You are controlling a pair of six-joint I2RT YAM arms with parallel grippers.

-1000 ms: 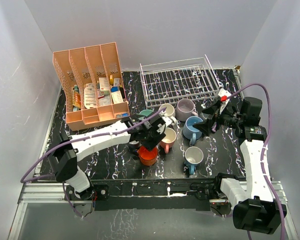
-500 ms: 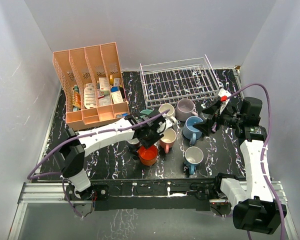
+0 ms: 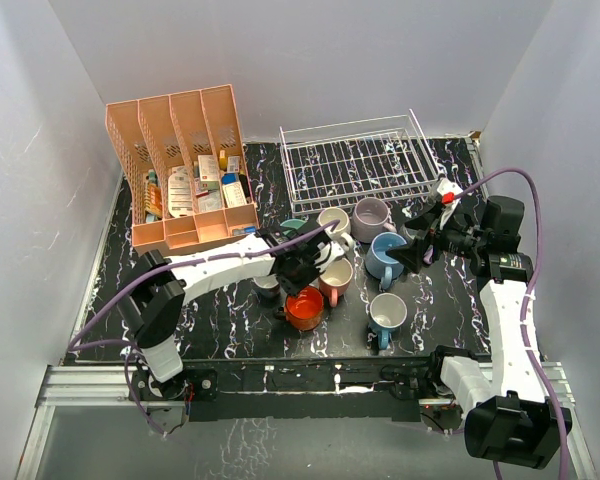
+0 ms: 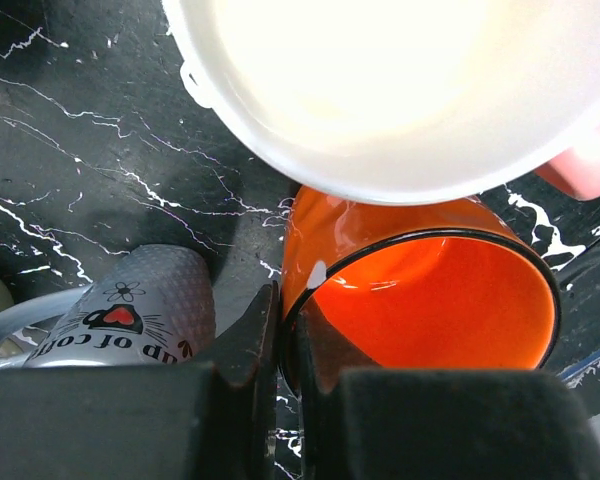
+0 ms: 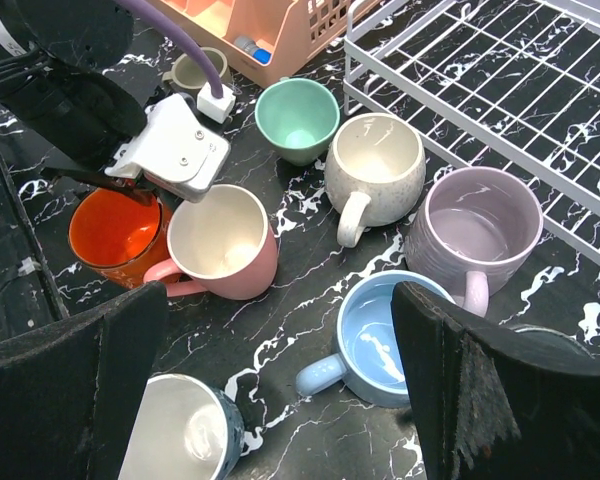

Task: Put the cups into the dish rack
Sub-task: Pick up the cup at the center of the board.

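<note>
- Since the rack point(image 3: 355, 160) stands at the far edge of the table point(image 3: 435, 300), beyond and to the right of the orange mug point(image 3: 303, 308), the coming move should, in my judgement, go up first and then away and rightward. No mug is in the rack yet.
- Left of the rack stands the organizer point(image 3: 180, 165), which is off that path.
- The left tool point(image 4: 285, 342) is clenched on the wall of the orange mug. The left wrist view shows one finger outside the rim and one inside. The mug stands upright on the table, mouth up.
- The right tool point(image 3: 416, 250) is released, with its fingers wide apart above the blue mug point(image 5: 380, 340). This arm is nearer to the rack, but the left one has the mug.
- The pink mug point(image 5: 225, 245) stands in the way, just beside the orange one on the rack side. Farther on, the cream mug point(image 5: 375, 165) and the lilac mug point(image 5: 475, 225) stand before the near wall of the rack. I think the lift must clear their rims.
- The grey mug point(image 4: 130, 320) is just beside the outer finger. I cannot tell whether they touch.
</note>
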